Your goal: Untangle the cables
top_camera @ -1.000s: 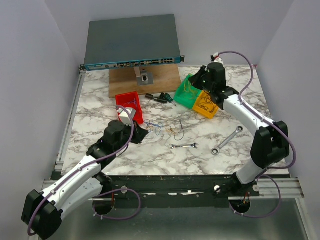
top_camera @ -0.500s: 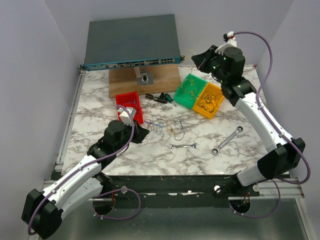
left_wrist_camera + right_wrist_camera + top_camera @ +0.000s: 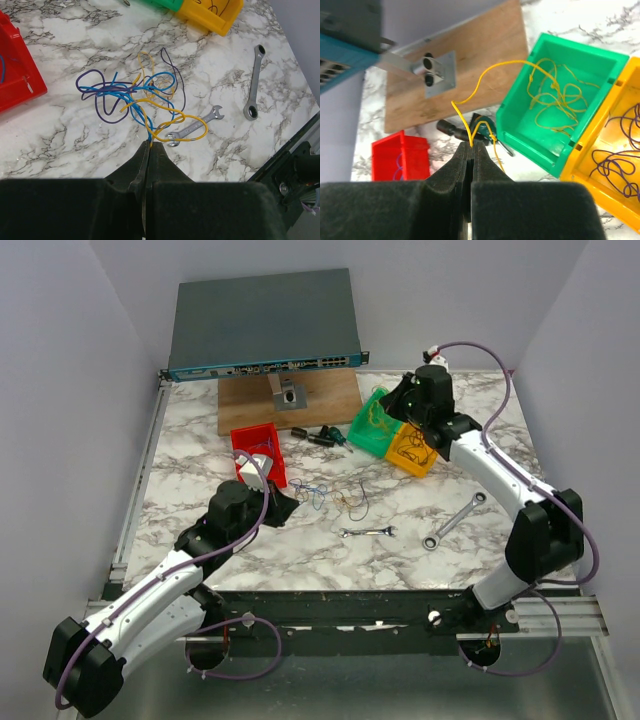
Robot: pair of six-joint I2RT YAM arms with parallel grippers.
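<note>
A loose tangle of thin blue, yellow and purple cables point(image 3: 135, 97) lies on the marble table; it also shows in the top view point(image 3: 335, 495). My left gripper point(image 3: 150, 145) is shut on the near ends of a yellow and a blue cable. My right gripper point(image 3: 471, 146) is shut on a yellow cable point(image 3: 490, 75) that loops up and into the green bin point(image 3: 560, 107), which holds more yellow wire. In the top view the right gripper point(image 3: 392, 405) hangs over the green bin point(image 3: 372, 425).
A yellow bin point(image 3: 415, 448) with purple wires sits beside the green one. A red bin point(image 3: 258, 452), two wrenches point(image 3: 368, 532) point(image 3: 452, 520), dark tools point(image 3: 322, 436), a wooden board point(image 3: 290, 400) and a network switch point(image 3: 265, 325) lie around.
My right arm rose high and back half a second ago, then came down again over the green bin with the yellow cable. The left arm has not moved.
</note>
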